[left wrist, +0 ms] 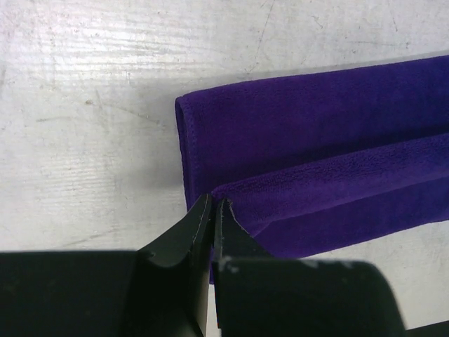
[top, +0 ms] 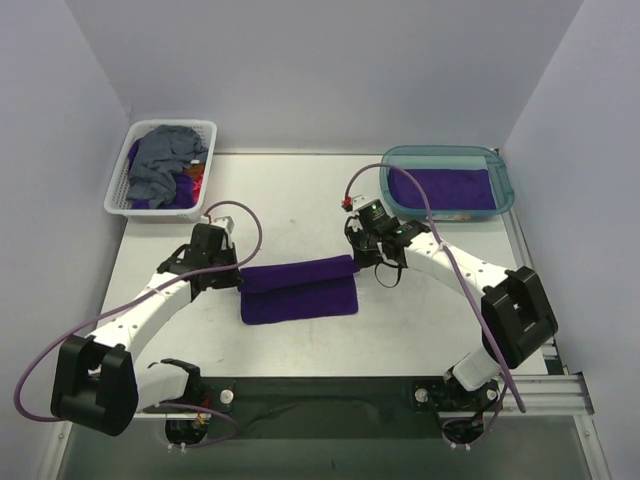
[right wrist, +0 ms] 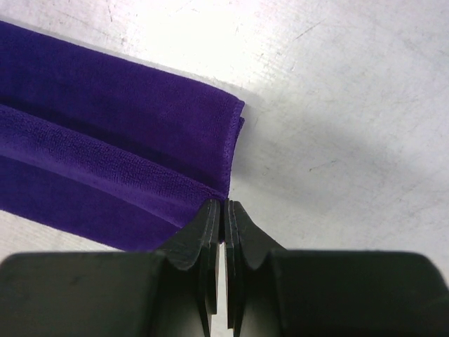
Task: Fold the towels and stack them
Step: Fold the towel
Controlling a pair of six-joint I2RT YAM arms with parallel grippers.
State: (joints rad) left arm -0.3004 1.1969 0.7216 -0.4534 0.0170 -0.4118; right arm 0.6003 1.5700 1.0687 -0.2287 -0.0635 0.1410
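Both basket (top: 113, 200) and tub (top: 506, 186) sit beyond the purple towel (top: 298, 291).

No legible text, labels, brands or numbers in any view, none on the purple towel (top: 298, 290), the white basket (top: 118, 200), the teal tub (top: 505, 185), the table (top: 400, 320)

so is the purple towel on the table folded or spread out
Folded: the purple towel lies as a narrow band, one layer doubled over another along its length.
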